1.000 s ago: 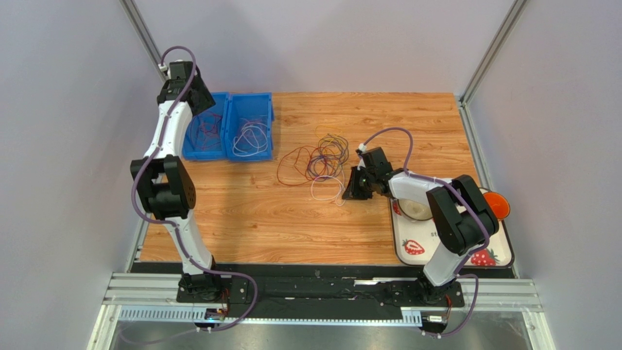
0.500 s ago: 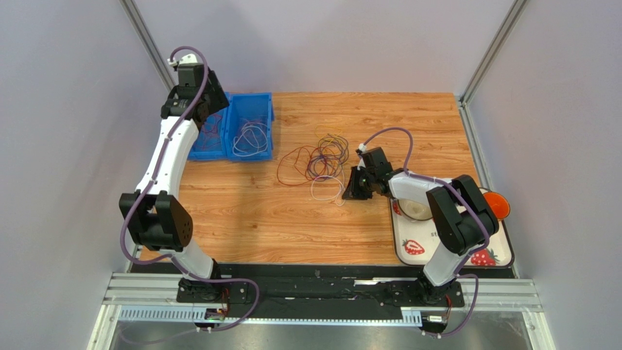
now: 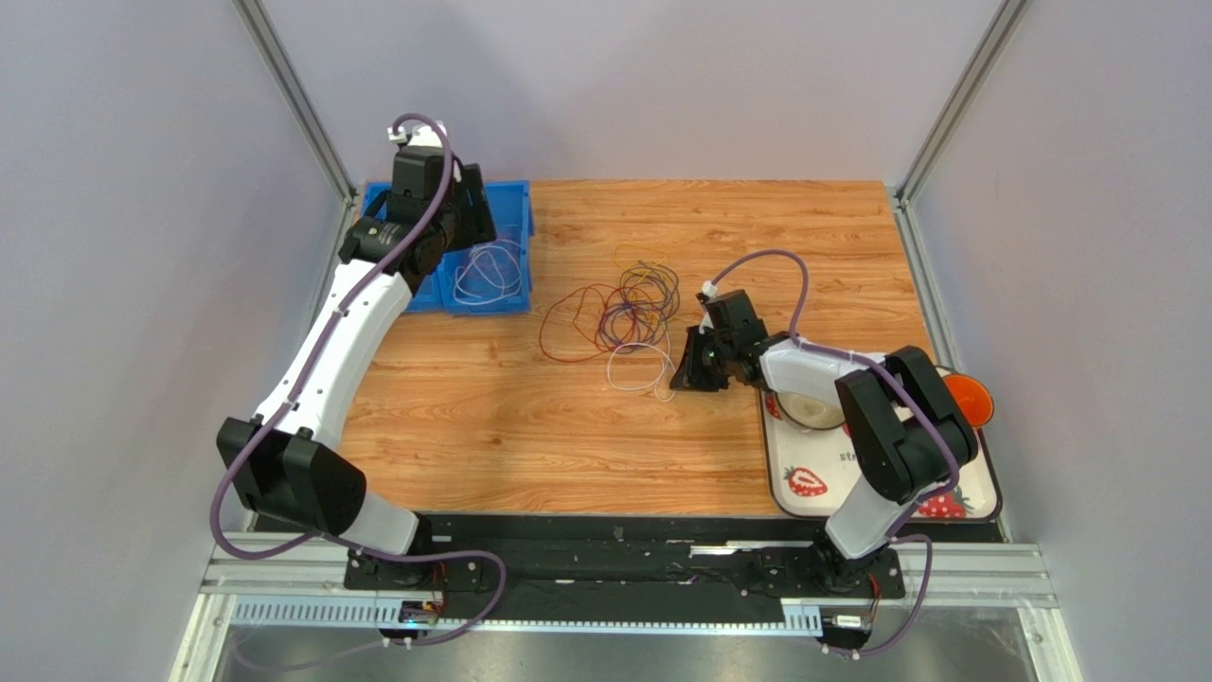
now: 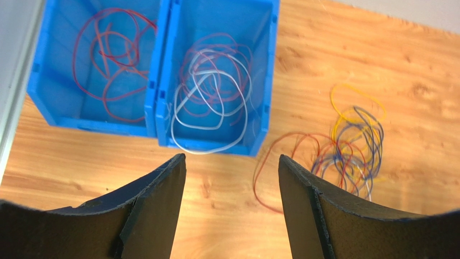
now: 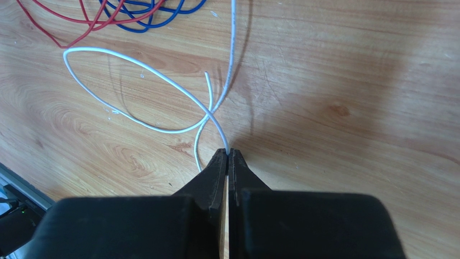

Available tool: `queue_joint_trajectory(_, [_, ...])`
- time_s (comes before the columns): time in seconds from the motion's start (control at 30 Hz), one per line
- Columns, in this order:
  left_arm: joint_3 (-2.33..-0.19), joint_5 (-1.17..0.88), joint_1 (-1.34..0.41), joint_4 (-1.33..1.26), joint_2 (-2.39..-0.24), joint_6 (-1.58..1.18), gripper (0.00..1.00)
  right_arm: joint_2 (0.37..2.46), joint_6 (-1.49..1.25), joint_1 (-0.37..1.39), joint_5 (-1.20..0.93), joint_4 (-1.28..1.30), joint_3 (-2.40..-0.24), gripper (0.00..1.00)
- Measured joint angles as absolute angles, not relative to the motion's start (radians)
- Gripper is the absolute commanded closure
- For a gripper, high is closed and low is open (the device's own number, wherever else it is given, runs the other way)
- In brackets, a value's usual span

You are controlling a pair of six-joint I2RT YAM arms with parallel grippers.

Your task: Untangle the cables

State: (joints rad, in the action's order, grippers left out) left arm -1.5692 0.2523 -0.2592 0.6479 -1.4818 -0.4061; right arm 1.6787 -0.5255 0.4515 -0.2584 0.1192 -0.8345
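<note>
Tabletop (image 3: 484,426) of pale wood fills the cell, and I'll place everything from the pair of blue bins (image 3: 491,304) in its far left corner. From overhead the left arm (image 3: 349,320) stretches across those bins, covering most of the left-hand one and the far rim of both.

Well to the right of the bins and nearer the arm bases, a strawberry-printed tray (image 3: 800,486) sits at the table edge, half under the right arm (image 3: 882,412). What stands on it is hard to make out beyond a pale bowl (image 3: 814,409).

The cables (image 3: 626,306) lie in a loose tangle on bare wood just right of the bins, with red, dark, yellow and purple loops overlapping too finely to trace singly. More cables rest inside the bins: red loops (image 4: 108,59) in the left one, white and reddish ones (image 4: 210,102) in the right.

The left gripper (image 4: 231,162) hangs above the bins' near side, fingers spread wide with nothing between them. The right gripper (image 5: 229,156), beyond the tangle from the bins, has its fingers pinched tight on a white cable (image 5: 162,81). That cable's loop trails back toward the tangle, whose red and blue strands are cut off at the wrist view's top edge.
</note>
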Motion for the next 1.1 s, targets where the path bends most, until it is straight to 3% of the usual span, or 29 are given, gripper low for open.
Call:
queue_joint_trajectory(0.37, [-1.454,0.191,-0.411,0.733,-1.354,-0.406,0.34,1.438,-0.521,0.507,-0.171,0.373,-0.952,1.00])
queue_joint_trajectory(0.6, [-1.368,0.166,-0.447,0.783,-1.246,-0.416,0.35,1.351,-0.502,0.618,-0.127,0.532,-1.337,1.00])
queue_joint_trajectory(0.9, [-1.328,0.172,-0.450,0.864,-1.041,-0.421,0.35,1.439,-0.473,0.798,-0.097,0.684,-1.921,1.00])
queue_joint_trajectory(1.1, [-1.320,0.189,-0.450,0.917,-0.961,-0.421,0.36,1.325,-0.520,0.836,-0.123,0.600,-1.713,1.00])
